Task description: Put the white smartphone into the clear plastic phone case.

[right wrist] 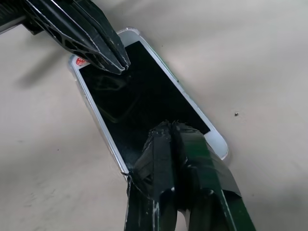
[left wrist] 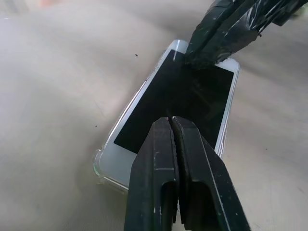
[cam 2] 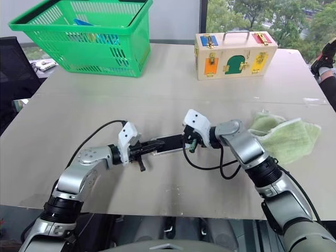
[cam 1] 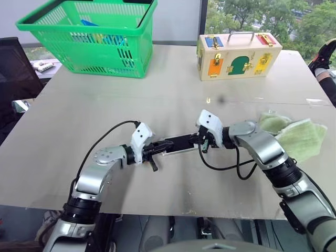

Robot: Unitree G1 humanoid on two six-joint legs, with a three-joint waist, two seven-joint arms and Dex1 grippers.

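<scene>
White smartphone [left wrist: 179, 103] sits screen-up in clear plastic phone case [left wrist: 107, 171], centre of frame in head views, on table [cam 1: 173, 94]. Left gripper [cam 1: 157, 148] clenched, grasping nothing, tips over one end; right gripper [cam 1: 202, 142] same, pinched shut at other end. Looks like seating stage. My take: press down evenly near corners with closed tips, don't slide, case rim flexes easily.

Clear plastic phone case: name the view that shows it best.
The left wrist view: the clear plastic phone case shows its transparent rim and corner around the white smartphone. The right wrist view shows only a thin clear edge; in the eye views it cannot be made out.
</scene>
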